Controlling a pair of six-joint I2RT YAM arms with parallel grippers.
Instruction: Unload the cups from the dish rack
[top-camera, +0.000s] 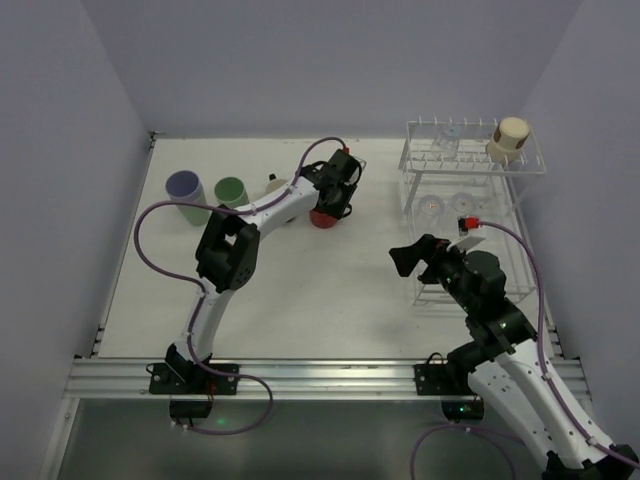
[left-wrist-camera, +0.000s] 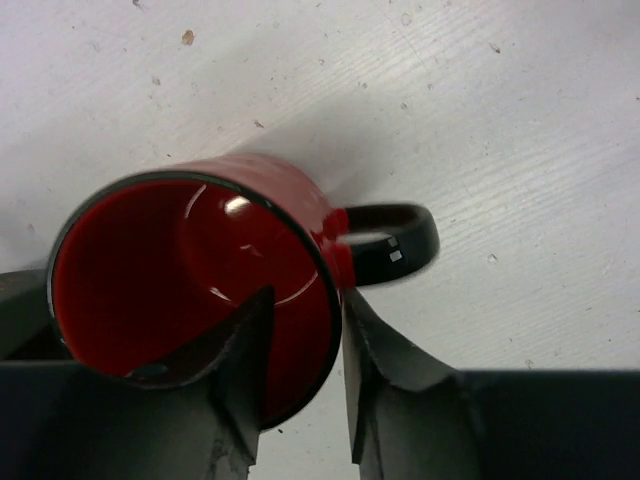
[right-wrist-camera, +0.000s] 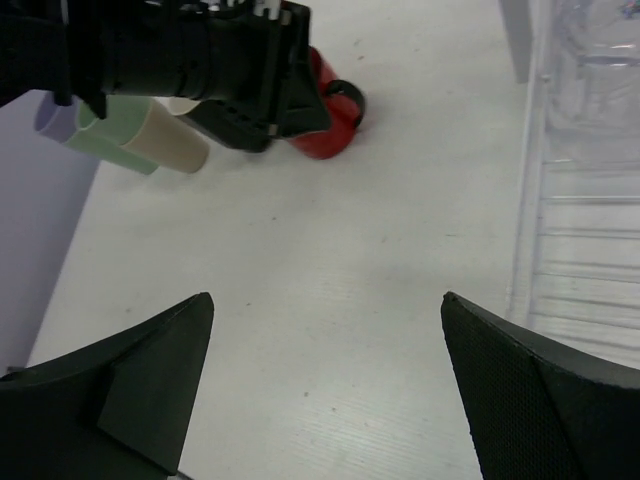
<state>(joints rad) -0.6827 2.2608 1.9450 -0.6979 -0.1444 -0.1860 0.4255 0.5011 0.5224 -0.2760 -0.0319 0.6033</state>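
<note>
- The red mug (top-camera: 322, 218) (left-wrist-camera: 190, 270) stands upright on the bench (top-camera: 330, 300), mid-far, well left of the dish rack (top-camera: 522, 200).
- The left hand (top-camera: 333, 200) (left-wrist-camera: 306, 305) straddles the mug's wall next to the handle, one finger inside and one outside. I cannot tell whether they press it.
- The right hand (top-camera: 412, 256) (right-wrist-camera: 325, 300) hangs just left of the rack, fingers wide apart, holding nothing.
- A lavender tumbler (top-camera: 186, 190) and a green tumbler (top-camera: 231, 190) stand at far left.
- A beige tumbler (top-camera: 508, 140) sits on the rack's upper tier.
- Clear glasses (top-camera: 432, 205) sit on the lower tier.
</note>
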